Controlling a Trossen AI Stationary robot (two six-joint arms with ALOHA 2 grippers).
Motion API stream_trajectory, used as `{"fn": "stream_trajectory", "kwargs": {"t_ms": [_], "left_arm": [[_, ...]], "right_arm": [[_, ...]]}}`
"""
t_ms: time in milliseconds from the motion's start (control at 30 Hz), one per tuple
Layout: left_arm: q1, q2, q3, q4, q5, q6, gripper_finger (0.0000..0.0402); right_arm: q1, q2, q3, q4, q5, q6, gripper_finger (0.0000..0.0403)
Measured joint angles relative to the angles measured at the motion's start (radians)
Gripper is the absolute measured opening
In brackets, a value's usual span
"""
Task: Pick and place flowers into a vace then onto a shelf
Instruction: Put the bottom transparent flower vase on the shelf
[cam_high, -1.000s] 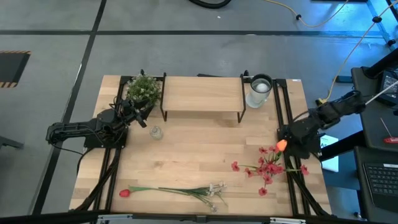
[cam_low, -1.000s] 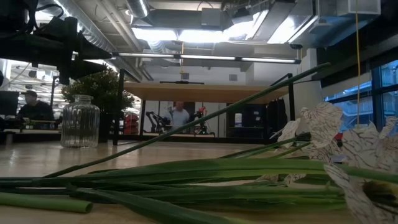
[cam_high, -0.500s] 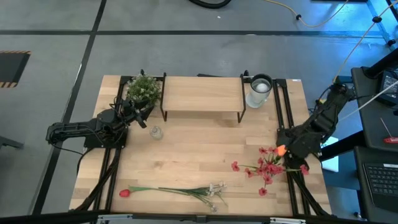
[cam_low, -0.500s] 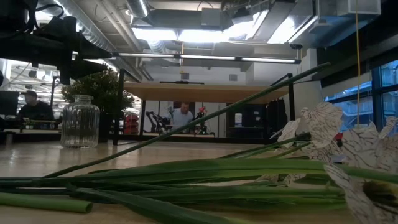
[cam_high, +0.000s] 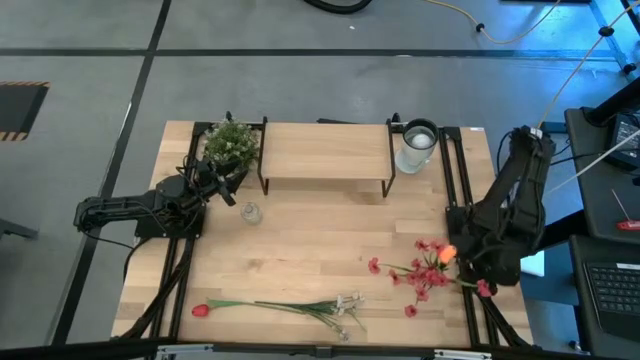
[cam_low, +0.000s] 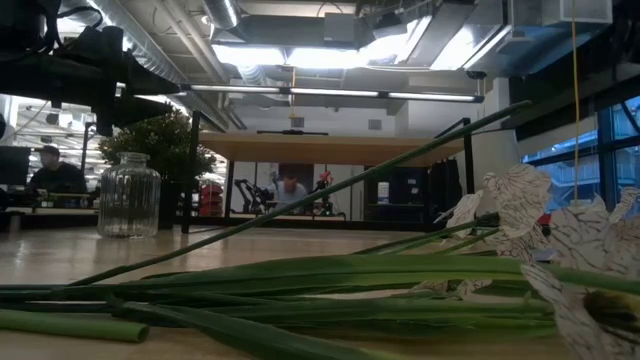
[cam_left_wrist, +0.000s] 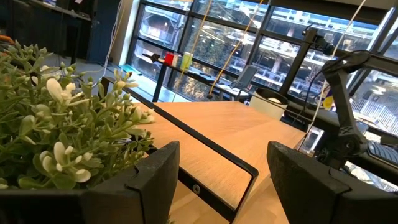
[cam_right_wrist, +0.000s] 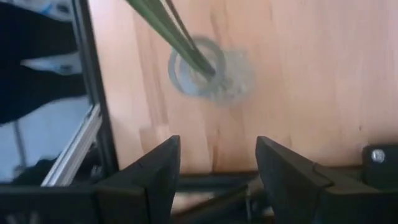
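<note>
Nearest, along the table's (cam_high: 300, 250) front edge, the red tulip (cam_high: 200, 310) and white sprig (cam_high: 347, 303) lie flat, their stems side by side. Farther in on the right, the red spray (cam_high: 420, 275) and orange tulip (cam_high: 447, 254) stand in a clear glass vase just beside the right arm. The right gripper (cam_right_wrist: 217, 155) points down at the wood, its fingers apart with nothing visible between them. Farther back on the left is a small jar (cam_high: 250, 212). The left gripper (cam_left_wrist: 224, 162) waits there, spread wide, facing the potted plant (cam_high: 231, 142). The shelf (cam_high: 325, 150) and another vase (cam_high: 417, 146) stand at the far edge. The red tulip and white sprig are not in a vase yet. These flowers look light, with thin, springy stems and soft heads that would crush. Grip mid-stem, low against the wood, as a round stem may roll or slip.
</note>
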Motion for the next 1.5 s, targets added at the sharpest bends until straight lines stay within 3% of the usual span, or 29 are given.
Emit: {"fn": "stream_trajectory", "kwargs": {"t_ms": [100, 267, 500, 700, 1267, 1500], "left_arm": [[0.0, 0.0, 0.0, 0.0, 0.0, 0.0, 0.0235], [0.0, 0.0, 0.0, 0.0, -0.006, 0.0, 0.0235], [0.0, 0.0, 0.0, 0.0, -0.006, 0.0, 0.0235], [0.0, 0.0, 0.0, 0.0, -0.005, 0.0, 0.0235], [0.0, 0.0, 0.0, 0.0, -0.004, 0.0, 0.0235], [0.0, 0.0, 0.0, 0.0, -0.004, 0.0, 0.0235]], "right_arm": [[0.044, 0.037, 0.0, 0.005, 0.065, 0.067, 0.021], [0.092, 0.061, 0.0, -0.01, 0.079, 0.232, 0.021], [0.236, 0.092, 0.0, -0.013, 0.244, 0.437, 0.021], [0.307, 0.15, 0.0, -0.016, 0.255, 0.593, 0.021], [0.304, 0.352, 0.0, 0.005, 0.256, 0.593, 0.0213], [0.294, 0.401, 0.0, -0.003, 0.256, 0.603, 0.0264]]}}
